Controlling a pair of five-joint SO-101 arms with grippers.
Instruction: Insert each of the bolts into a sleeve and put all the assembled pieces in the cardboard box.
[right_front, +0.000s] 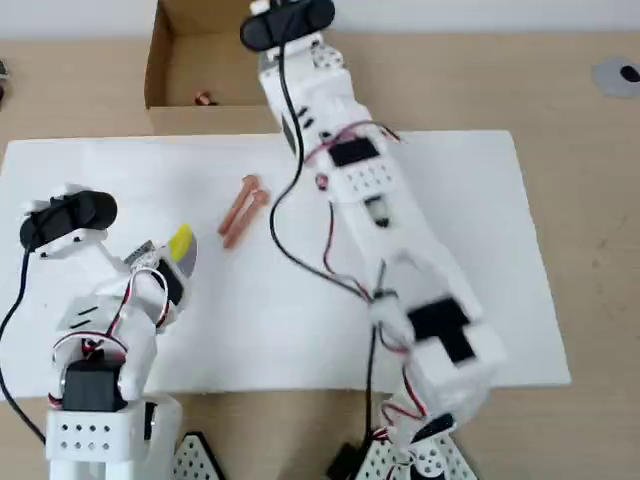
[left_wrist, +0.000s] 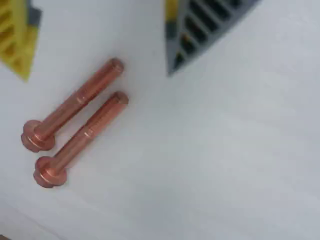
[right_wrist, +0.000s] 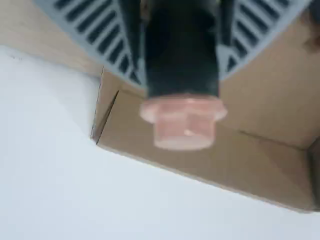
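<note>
The right end effector (right_wrist: 182, 50) grips a black cylindrical sleeve (right_wrist: 181, 60) holding a copper flanged bolt (right_wrist: 184, 125), seemingly above the near wall of the brown cardboard box (right_wrist: 235, 160). Carry it inside that wall before releasing. The left end effector (left_wrist: 100, 35) hangs open, far from the box.

Nothing legible appears anywhere: no word, number, label or sign can be read. The cardboard box (right_front: 156, 62), at about eleven o'clock in the high view, has plain brown walls. The two bolts (left_wrist: 75, 102) on the white sheet (right_front: 470, 250) and the black sleeve (right_wrist: 181, 55) carry no markings that can be made out. At about two o'clock, near the table's edge, a grey disc (right_front: 615, 76) bears a dark mark too small to read.
</note>
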